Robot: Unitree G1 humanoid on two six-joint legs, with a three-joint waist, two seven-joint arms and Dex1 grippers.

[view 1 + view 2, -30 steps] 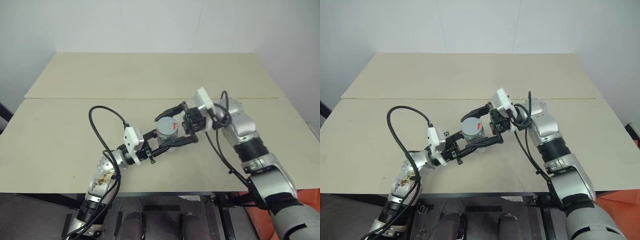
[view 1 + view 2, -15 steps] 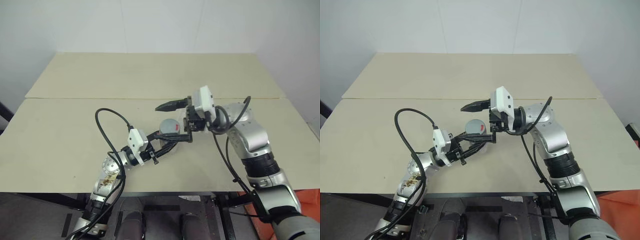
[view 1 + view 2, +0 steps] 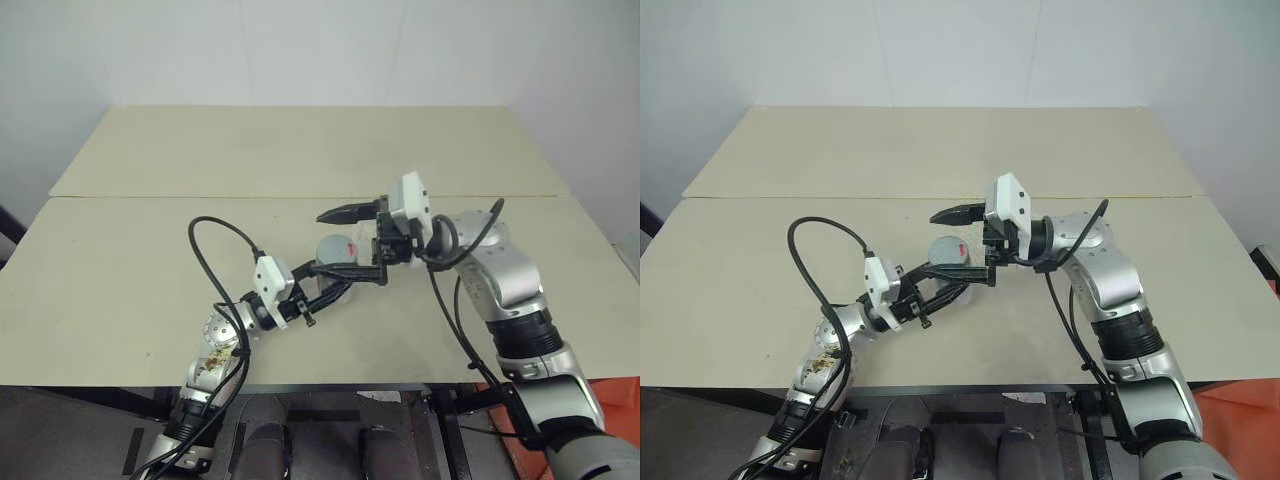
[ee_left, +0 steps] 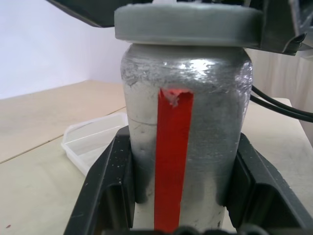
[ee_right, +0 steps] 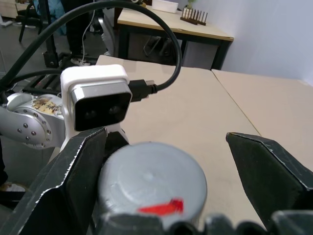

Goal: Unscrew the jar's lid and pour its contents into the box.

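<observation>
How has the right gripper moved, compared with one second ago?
Yes. The right gripper has risen toward the table's seam and turned; it was around the jar's sides and now stands open over the lid.

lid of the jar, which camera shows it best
The right wrist view: the lid faces the camera, its round grey top and red mark plain between the open right end effector's fingers. The left wrist view shows its rim edge-on atop the jar. The head views show it small and tilted.
</observation>
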